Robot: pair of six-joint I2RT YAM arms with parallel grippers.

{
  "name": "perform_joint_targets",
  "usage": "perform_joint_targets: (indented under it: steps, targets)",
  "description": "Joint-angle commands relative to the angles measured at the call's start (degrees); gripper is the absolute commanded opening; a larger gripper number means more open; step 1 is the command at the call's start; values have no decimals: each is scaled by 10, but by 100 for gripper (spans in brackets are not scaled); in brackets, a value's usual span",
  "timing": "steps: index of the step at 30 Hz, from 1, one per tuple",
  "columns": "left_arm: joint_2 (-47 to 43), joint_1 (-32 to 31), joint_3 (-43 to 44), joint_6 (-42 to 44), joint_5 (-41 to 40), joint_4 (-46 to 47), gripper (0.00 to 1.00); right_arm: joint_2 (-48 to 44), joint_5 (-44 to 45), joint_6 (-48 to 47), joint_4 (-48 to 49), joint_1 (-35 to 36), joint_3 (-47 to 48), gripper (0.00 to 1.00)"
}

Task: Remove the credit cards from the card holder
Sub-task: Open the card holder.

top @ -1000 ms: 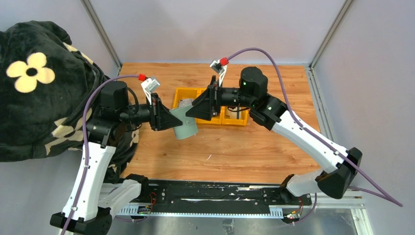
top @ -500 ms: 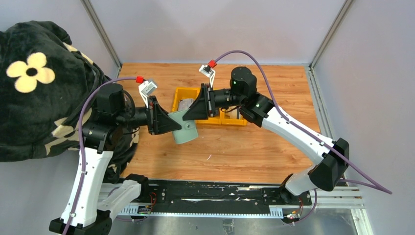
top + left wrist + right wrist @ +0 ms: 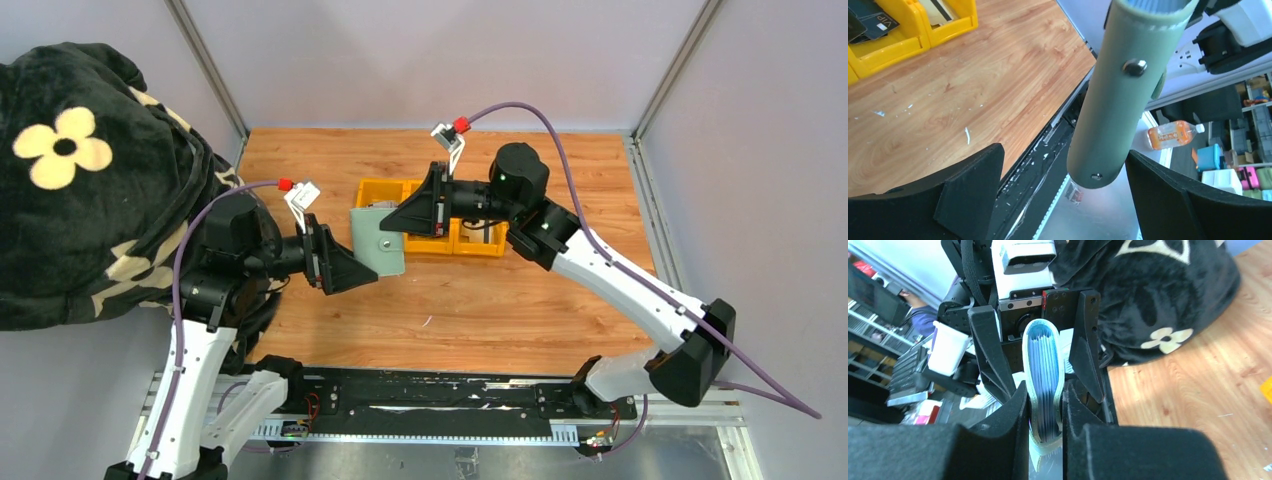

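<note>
Sage-green and matt, the holder [image 3: 378, 243] hangs in the air above the table [image 3: 560, 300], just in front of the yellow tray [image 3: 475, 245]. My right gripper [image 3: 408, 213] is clamped on it, and the right wrist view shows both fingers pressed flat against the two covers. My left gripper [image 3: 350, 268] is spread wide. Its fingers stand either side of the holder's lower end and touch neither face.

I read this as a hand-over, so that one arm steadies the holder while the other draws a card. To do it well I'd close the left on the flat of the covers, clear of the round metal stud [image 3: 1134, 66] and the smaller rivet [image 3: 1095, 176], where hard bumps would let the pads slip. I'd keep the right clamped until the left has a firm hold. The holder is thin and looks pliant, so a gentle squeeze should do, and a hard one could pinch the pockets shut.

End-on, I see pale blue-grey layers stacked between the covers under a rounded edge. I cannot tell whether any of them are card edges. Some cards already lie in the glossy, hard-walled tray: black cards [image 3: 870, 22], one printed VIP, and a beige one with a dark stripe [image 3: 940, 9]. Any card left inside should be pulled straight along its pocket, since stiff plastic will bind if it is tilted.
</note>
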Motion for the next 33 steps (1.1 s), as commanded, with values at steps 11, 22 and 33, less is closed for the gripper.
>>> perform_joint_targets:
  steps: [11,22,33]
  targets:
    - [-13,1,-17,-126,19,123,58,-57,165,-3,127,44,-76,0]
    - [-26,1,-6,-61,-22,60,19,-65,315,-22,119,81,-93,30]
    - [-33,1,23,-69,82,84,26,-18,14,-19,42,24,-37,77]
